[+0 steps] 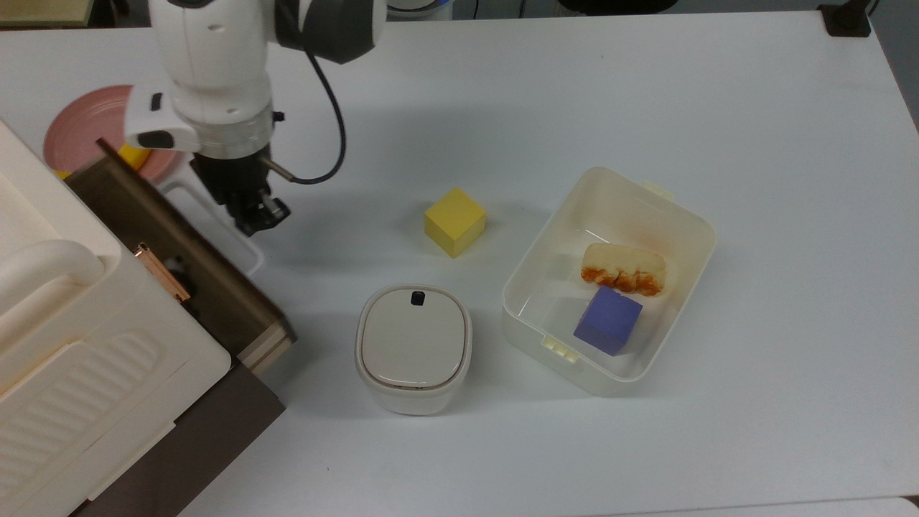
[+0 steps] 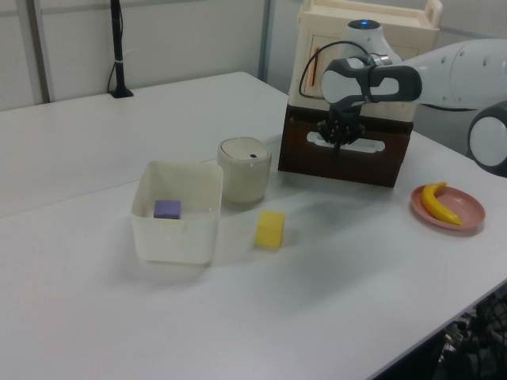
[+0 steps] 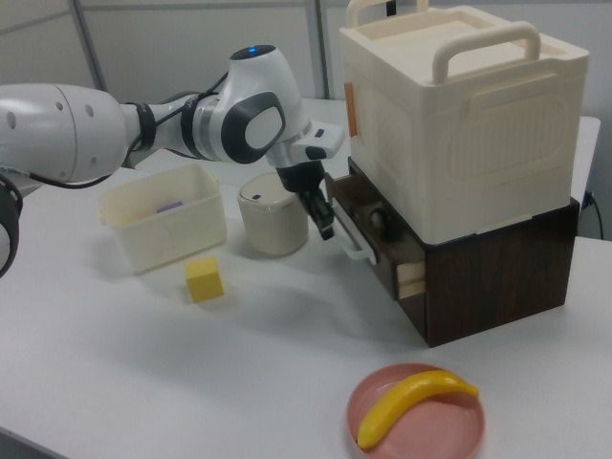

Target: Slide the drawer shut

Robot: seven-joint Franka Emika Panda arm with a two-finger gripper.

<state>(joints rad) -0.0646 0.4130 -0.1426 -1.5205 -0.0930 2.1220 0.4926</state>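
The drawer [image 1: 222, 291], a wooden box with a dark brown front, sticks partway out of the cream cabinet [image 1: 64, 337] at the top view's left. Its white loop handle [image 1: 248, 255] faces the table. My gripper [image 1: 258, 215] points down with its fingers shut, and its tip is against the handle and front panel. In the left view the gripper [image 2: 341, 141] sits right at the handle [image 2: 360, 146] on the drawer front [image 2: 348, 162]. In the right view the gripper [image 3: 323, 225] touches the handle [image 3: 352, 241], and a small panda toy [image 3: 377, 222] shows inside the drawer [image 3: 387, 253].
A yellow cube [image 1: 454, 221] lies mid-table. A small white lidded container [image 1: 413, 348] stands near the drawer's corner. A white bin [image 1: 689, 222] at the top view's right holds a purple cube [image 1: 607, 320] and a bread piece [image 1: 622, 268]. A pink plate [image 3: 449, 426] carries a banana [image 3: 411, 404].
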